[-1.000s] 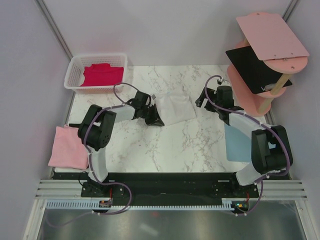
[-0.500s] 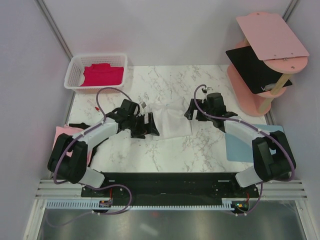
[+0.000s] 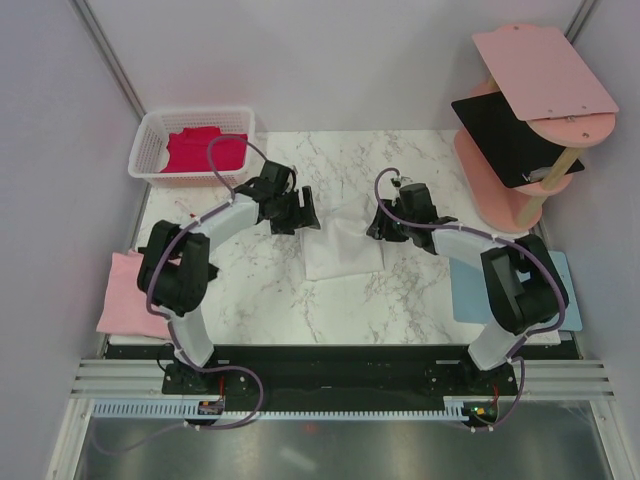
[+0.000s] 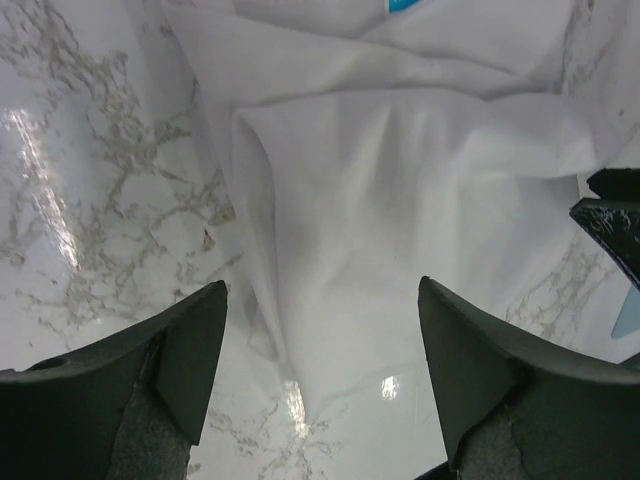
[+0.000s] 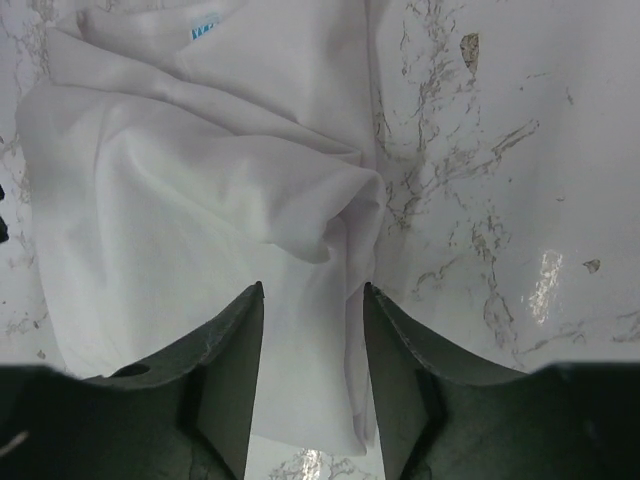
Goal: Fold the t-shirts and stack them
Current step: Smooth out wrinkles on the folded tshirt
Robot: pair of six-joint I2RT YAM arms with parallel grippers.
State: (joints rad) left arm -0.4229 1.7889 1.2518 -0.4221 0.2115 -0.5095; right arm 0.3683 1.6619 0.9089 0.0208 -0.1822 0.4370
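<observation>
A crumpled white t-shirt (image 3: 345, 250) lies mid-table, between my two grippers. My left gripper (image 3: 300, 212) hovers at its left edge, open wide; in the left wrist view (image 4: 322, 290) the white t-shirt (image 4: 400, 190) lies below the fingers, untouched. My right gripper (image 3: 378, 222) is at the shirt's right edge. In the right wrist view (image 5: 313, 290) its jaws stand half closed astride a rolled fold of the white t-shirt (image 5: 180, 200), with a gap still showing. A magenta-red t-shirt (image 3: 205, 150) sits in the basket. A light pink t-shirt (image 3: 128, 293) lies at the left edge, and a black board on the shelf.
A white mesh basket (image 3: 148, 140) stands at the far left corner. A pink shelf stand (image 3: 545, 70) rises at the far right. A light-blue mat (image 3: 465, 290) lies at the right edge under the right arm.
My left gripper let go and opened, then swung toward the far side. My right gripper came in to the shirt's right edge and its jaws narrowed. The white t-shirt shifted nearer.
</observation>
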